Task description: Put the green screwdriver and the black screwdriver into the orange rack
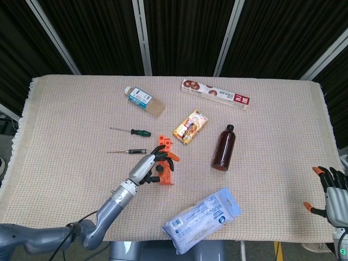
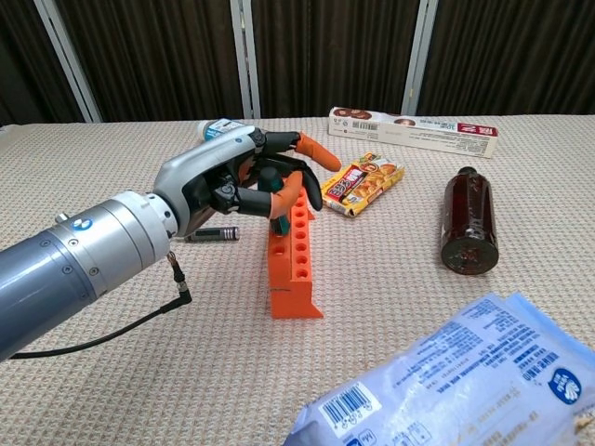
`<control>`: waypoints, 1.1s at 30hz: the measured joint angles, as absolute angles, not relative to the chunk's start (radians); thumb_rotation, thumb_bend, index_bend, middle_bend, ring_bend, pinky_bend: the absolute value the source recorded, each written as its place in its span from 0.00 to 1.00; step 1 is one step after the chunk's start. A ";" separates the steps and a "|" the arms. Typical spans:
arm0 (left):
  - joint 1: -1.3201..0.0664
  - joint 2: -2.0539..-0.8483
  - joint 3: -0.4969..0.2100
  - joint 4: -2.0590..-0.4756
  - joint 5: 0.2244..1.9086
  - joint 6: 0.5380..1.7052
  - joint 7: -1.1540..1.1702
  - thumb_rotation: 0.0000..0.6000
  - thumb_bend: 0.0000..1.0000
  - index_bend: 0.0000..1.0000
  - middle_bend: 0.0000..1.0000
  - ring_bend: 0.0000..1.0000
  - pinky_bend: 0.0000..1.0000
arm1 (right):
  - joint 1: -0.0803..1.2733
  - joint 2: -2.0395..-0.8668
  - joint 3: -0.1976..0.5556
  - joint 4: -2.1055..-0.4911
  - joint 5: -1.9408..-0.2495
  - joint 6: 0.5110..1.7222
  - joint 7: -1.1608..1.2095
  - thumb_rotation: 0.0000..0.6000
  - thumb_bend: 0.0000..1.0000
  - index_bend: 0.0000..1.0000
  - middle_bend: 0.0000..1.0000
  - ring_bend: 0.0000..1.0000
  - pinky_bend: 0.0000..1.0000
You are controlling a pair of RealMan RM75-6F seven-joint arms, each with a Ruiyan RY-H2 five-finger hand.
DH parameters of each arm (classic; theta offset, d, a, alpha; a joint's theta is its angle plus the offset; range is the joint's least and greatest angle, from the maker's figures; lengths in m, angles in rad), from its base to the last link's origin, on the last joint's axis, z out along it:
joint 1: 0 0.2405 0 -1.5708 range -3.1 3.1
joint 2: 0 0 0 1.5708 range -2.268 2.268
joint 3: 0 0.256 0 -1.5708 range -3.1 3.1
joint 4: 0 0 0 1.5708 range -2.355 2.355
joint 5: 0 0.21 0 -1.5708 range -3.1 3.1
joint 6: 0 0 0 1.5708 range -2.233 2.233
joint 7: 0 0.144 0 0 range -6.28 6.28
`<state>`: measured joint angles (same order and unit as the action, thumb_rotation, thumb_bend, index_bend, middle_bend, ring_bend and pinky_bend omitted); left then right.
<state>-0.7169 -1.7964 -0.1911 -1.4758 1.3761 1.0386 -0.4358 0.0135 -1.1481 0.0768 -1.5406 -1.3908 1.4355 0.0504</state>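
Note:
The orange rack (image 1: 165,159) (image 2: 294,255) stands in the middle of the cloth. To its left the black screwdriver (image 1: 128,151) (image 2: 212,234) and, further back, the green screwdriver (image 1: 134,131) lie flat. My left hand (image 1: 148,169) (image 2: 244,180) hovers at the rack's left side with its fingers loosely curled over the far end, and a third, dark-handled screwdriver is in it, upright in the rack. In the chest view the hand hides most of the green screwdriver. My right hand (image 1: 331,191) hangs off the table's right front corner with its fingers spread.
A brown bottle (image 1: 224,147) lies right of the rack and a snack box (image 1: 191,126) lies behind it. A long box (image 1: 216,94) and a clear bottle (image 1: 144,101) sit further back. A blue-white packet (image 1: 203,218) lies at the front edge.

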 measured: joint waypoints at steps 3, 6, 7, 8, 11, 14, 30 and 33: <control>-0.714 -1.793 -0.185 -1.483 1.387 1.046 -0.414 1.00 0.63 0.26 0.42 0.18 0.00 | 0.012 -1.148 0.077 -1.540 -1.390 1.437 0.052 1.00 0.00 0.14 0.11 0.00 0.03; -0.711 -1.791 -0.180 -1.488 1.402 1.060 -0.405 1.00 0.58 0.16 0.26 0.06 0.00 | 0.012 -1.148 0.077 -1.539 -1.389 1.437 0.052 1.00 0.00 0.14 0.11 0.00 0.03; -0.708 -1.790 -0.179 -1.490 1.410 1.070 -0.402 1.00 0.56 0.11 0.20 0.02 0.00 | 0.013 -1.149 0.077 -1.539 -1.389 1.437 0.052 1.00 0.00 0.14 0.11 0.00 0.03; -0.706 -1.790 -0.177 -1.491 1.417 1.078 -0.400 1.00 0.55 0.08 0.17 0.01 0.00 | 0.012 -1.149 0.077 -1.539 -1.389 1.438 0.052 1.00 0.00 0.14 0.11 0.00 0.03; -0.697 -1.789 -0.174 -1.495 1.442 1.115 -0.393 1.00 0.55 0.01 0.08 0.00 0.00 | 0.013 -1.149 0.077 -1.539 -1.391 1.437 0.052 1.00 0.00 0.14 0.11 0.00 0.03; -0.685 -1.788 -0.175 -1.497 1.467 1.164 -0.386 1.00 0.54 0.00 0.06 0.00 0.00 | 0.014 -1.149 0.077 -1.539 -1.392 1.438 0.052 1.00 0.00 0.14 0.11 0.00 0.03; -0.621 -1.559 -0.243 -1.555 1.369 1.231 0.011 1.00 0.62 0.32 0.14 0.00 0.00 | 0.030 -1.154 0.082 -1.530 -1.394 1.420 0.054 1.00 0.00 0.14 0.11 0.00 0.03; -0.627 -1.523 -0.246 -1.563 1.305 1.180 0.112 1.00 0.52 0.35 0.14 0.00 0.00 | 0.035 -1.155 0.083 -1.531 -1.397 1.417 0.053 1.00 0.00 0.14 0.11 0.00 0.03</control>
<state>-0.6269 -1.5228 -0.2461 -1.5629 1.3052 1.1797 0.1124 0.0347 -1.1551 0.0826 -1.5310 -1.3968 1.4167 0.0529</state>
